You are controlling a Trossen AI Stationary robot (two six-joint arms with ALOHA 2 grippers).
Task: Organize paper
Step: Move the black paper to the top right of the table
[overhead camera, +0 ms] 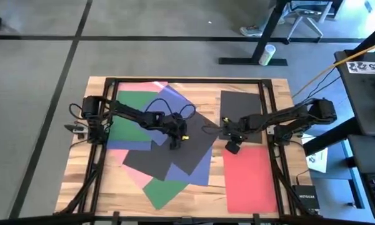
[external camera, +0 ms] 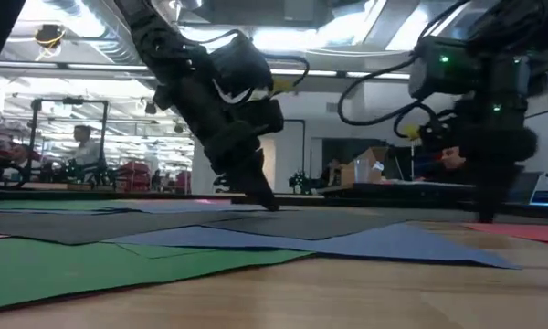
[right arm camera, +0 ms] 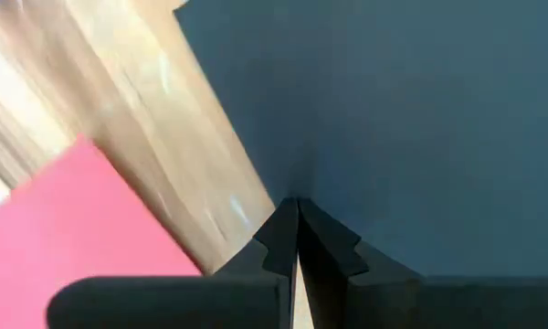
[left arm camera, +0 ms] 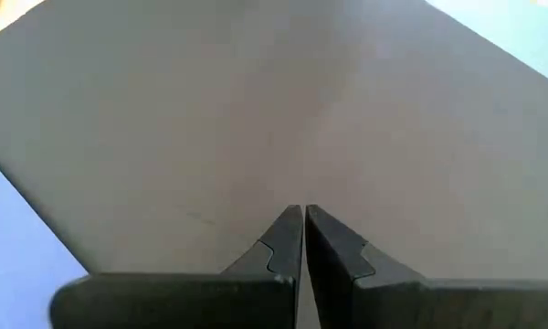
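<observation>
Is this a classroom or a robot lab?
Most likely a robot lab or workshop. Two robot arms are fixed to a wooden table with coloured paper on it, and behind are desks with equipment and a seated person.

Coloured paper flat, overlapping, scattered

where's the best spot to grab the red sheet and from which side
Probably the red sheet is best taken at its edge facing the table's middle, with the gripper coming from there. It lies flat on the table, alone, with bare wood beside that edge and no other sheet on it, so a finger could slide under there.
</observation>
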